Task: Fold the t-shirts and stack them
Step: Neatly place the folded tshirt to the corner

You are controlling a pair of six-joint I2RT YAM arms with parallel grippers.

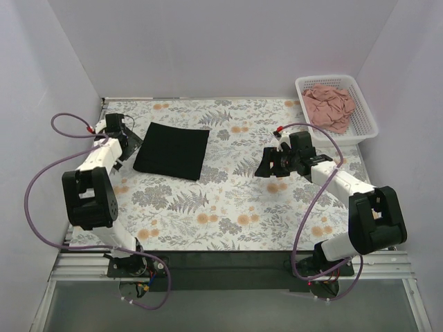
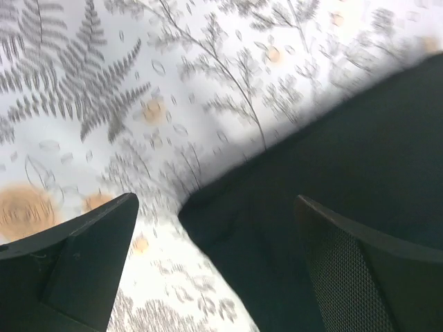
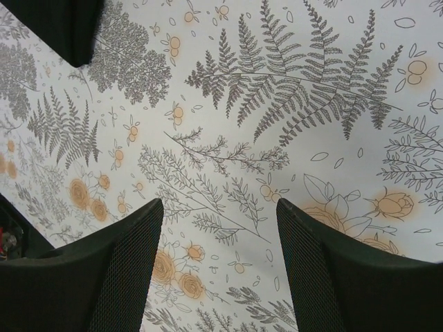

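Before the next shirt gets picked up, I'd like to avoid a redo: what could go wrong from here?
1. The open left gripper hovers right over a corner of the folded black cloth t-shirt; moving off carelessly could snag it and spoil the fold.
2. The crumpled dusty-pink t-shirt sits bunched in the white plastic lattice basket; the open right gripper might drag the basket along.

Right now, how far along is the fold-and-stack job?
Done: the plain black cloth t-shirt lies folded into a flat rectangle on the floral table. In hand: nothing; the left fingers stand open at its edge, the right fingers open over bare table. Left: the dusty-pink cloth t-shirt sits crumpled in the white plastic lattice basket, not yet folded or stacked.
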